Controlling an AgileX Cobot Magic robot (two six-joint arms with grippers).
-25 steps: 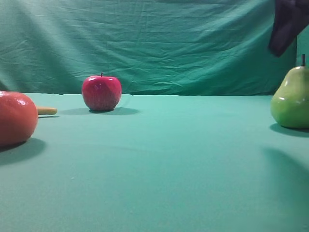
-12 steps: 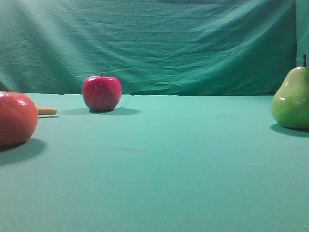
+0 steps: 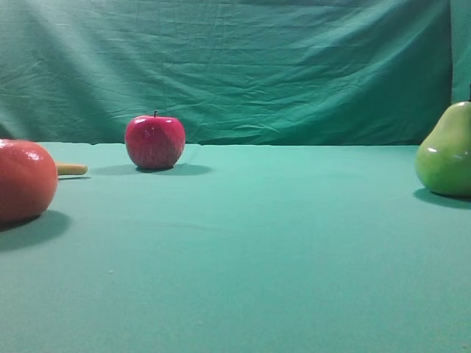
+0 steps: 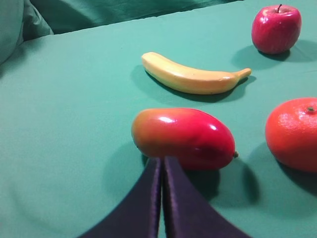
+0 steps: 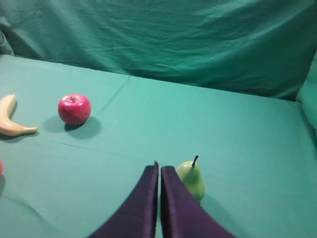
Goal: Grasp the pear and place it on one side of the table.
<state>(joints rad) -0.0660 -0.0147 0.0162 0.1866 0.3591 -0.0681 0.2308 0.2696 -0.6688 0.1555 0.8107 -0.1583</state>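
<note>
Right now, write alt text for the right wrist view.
Shut right gripper at bottom centre, its dark fingers together just left of an upright green pear on a teal table. A red apple stands further back on the left, a banana at the left edge, wrinkled green backdrop behind.

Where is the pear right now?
The pear stands upright at the table's far right edge in the exterior view, well right of the apple, ungripped.

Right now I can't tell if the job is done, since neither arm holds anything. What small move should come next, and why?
Probably none beyond keeping the right gripper back: it is shut and empty, and the pear stands upright at the right edge of the table, far from the apple.
</note>
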